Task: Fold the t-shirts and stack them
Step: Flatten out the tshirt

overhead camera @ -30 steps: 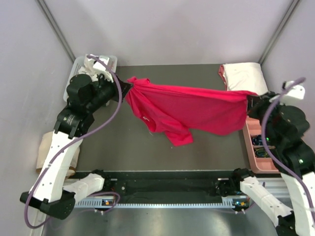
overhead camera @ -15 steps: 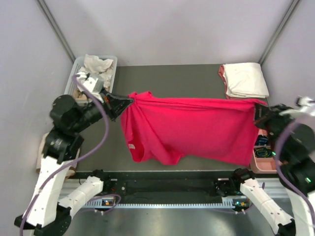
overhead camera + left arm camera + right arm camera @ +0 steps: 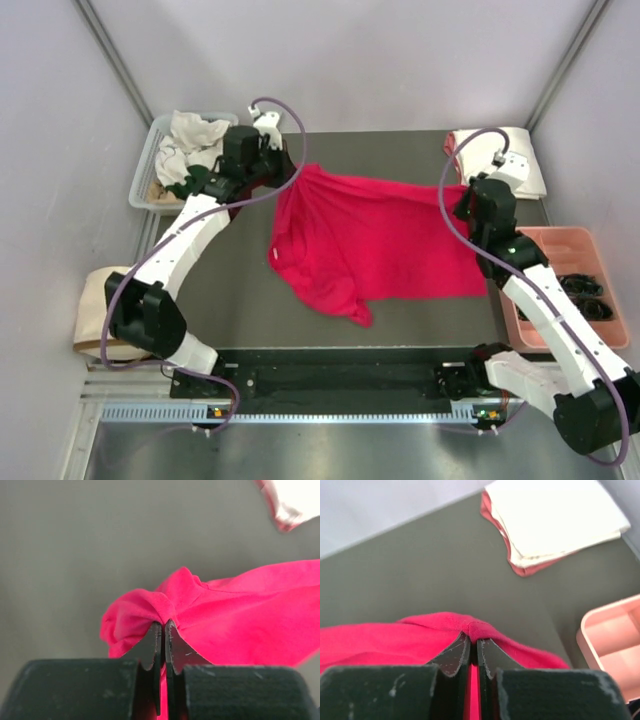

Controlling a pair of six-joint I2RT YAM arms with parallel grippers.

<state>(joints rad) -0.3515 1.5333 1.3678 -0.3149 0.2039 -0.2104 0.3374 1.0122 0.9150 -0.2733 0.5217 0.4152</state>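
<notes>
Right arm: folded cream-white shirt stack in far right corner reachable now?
Probably yes: the cream-white stack lies just beyond the right gripper, bare table between, but it's shut on the crimson-red t-shirt.

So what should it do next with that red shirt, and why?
The left gripper and right gripper each pinch the far edge of the red shirt, whose near part lies rumpled on the table. Probably best to draw them apart, stretching it flat.

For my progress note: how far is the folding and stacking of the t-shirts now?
Done: two folded shirts stacked far right. In hand: left tool and right tool pinch the unfolded red t-shirt. Left: folding it, stacking it, then the crumpled shirts in the basket.
</notes>
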